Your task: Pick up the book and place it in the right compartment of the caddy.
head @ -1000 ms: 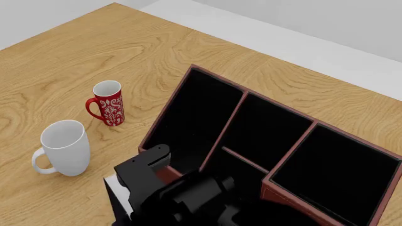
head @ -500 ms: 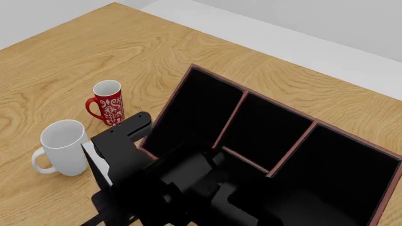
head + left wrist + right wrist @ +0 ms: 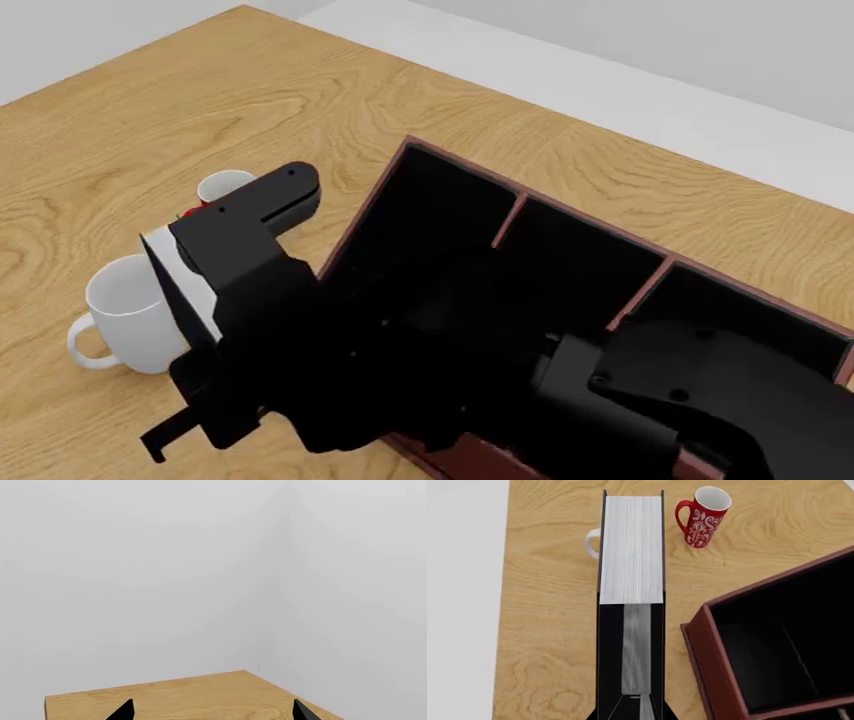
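Black book [image 3: 631, 550] aloft beside caddy [image 3: 707, 640]

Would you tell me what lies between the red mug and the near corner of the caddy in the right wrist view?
Only bare wooden table separates the red mug from the caddy; the held book lies to the mug's other side.

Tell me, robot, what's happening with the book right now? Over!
Right gripper shut on the book, lifted off the table. Left gripper open, empty. Caddy beside it, mugs behind; book not in yet.

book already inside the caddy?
No: in the right wrist view the book, clamped in the right gripper, is above bare table beside the caddy.
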